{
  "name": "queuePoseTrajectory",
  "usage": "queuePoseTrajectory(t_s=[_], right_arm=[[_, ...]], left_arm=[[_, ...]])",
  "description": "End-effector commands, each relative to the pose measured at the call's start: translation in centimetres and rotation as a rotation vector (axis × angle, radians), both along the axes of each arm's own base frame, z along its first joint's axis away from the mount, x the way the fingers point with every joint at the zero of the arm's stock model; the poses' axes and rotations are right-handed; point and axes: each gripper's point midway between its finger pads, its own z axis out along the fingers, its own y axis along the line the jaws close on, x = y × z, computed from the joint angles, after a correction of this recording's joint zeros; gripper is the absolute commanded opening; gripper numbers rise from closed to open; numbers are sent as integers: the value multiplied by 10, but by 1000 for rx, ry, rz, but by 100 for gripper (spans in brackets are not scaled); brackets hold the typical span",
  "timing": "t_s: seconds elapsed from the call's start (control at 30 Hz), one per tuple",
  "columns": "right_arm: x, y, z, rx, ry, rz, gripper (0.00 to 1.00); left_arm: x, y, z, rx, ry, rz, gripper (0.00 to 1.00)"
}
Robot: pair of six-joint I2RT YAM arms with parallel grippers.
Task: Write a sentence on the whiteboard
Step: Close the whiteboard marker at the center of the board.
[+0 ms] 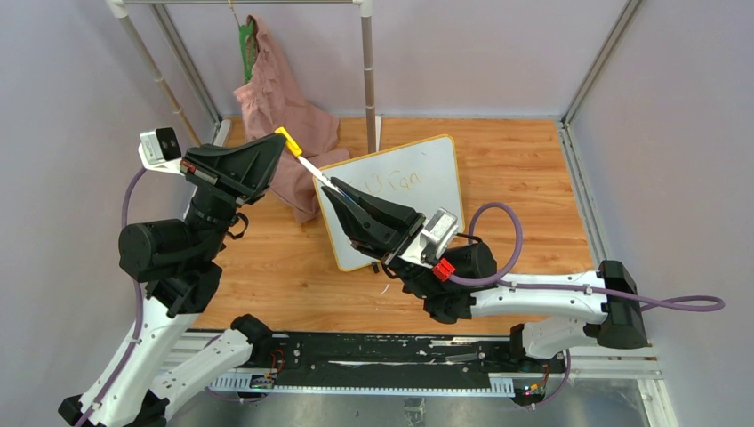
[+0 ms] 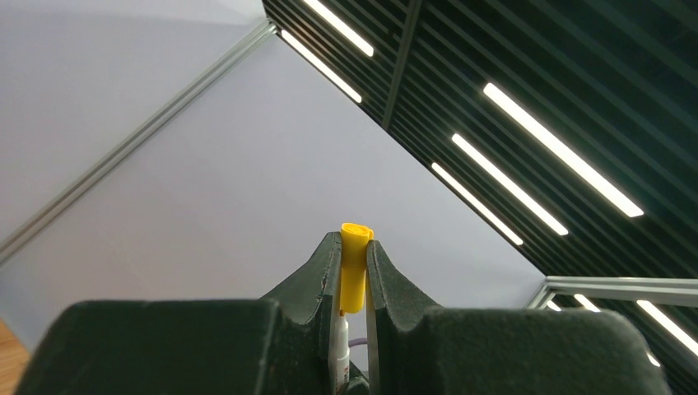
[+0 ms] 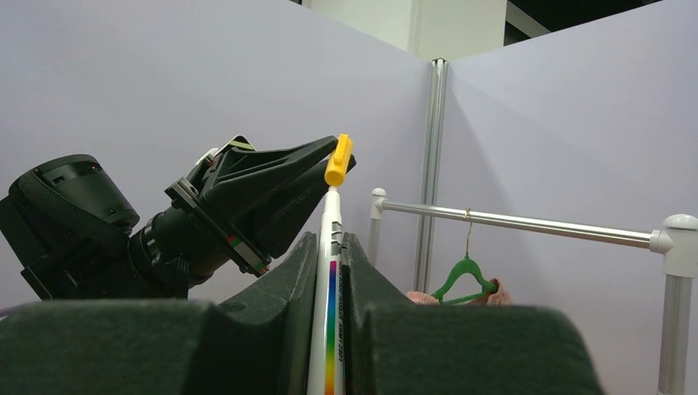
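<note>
Gripping the yellow cap (image 2: 354, 271) in my left tool (image 1: 282, 136) and the marker (image 3: 331, 271) barrel in my right tool (image 1: 335, 185), both clenched, I hold the pen slanted at upper centre. The whiteboard (image 1: 427, 205) sits mid-frame on the worktop (image 1: 525, 187), its faint orange sentence (image 1: 398, 183) only partly legible. Whichever way the cap goes, I judge it best to move straight along the barrel's axis, without sideways twist, so neither grip slips
</note>
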Motion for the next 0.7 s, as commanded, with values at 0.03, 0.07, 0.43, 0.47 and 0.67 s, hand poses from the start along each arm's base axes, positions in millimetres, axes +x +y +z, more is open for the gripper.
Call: queuePoseTrajectory(t_s=[0.03, 0.07, 0.43, 0.47, 0.67], right_arm=[[3, -14, 22, 76, -5, -9, 0], [3, -15, 23, 77, -6, -11, 0], [1, -18, 21, 77, -9, -4, 0], [1, -18, 21, 77, -8, -2, 0], [1, -20, 20, 78, -6, 0, 0]], left_arm=[[-11, 2, 5, -10, -36, -17, 0], [-11, 2, 5, -11, -37, -18, 0], [-11, 6, 6, -15, -43, 5, 0], [-11, 6, 7, -15, -45, 7, 0], [-11, 7, 10, -16, -51, 18, 0]])
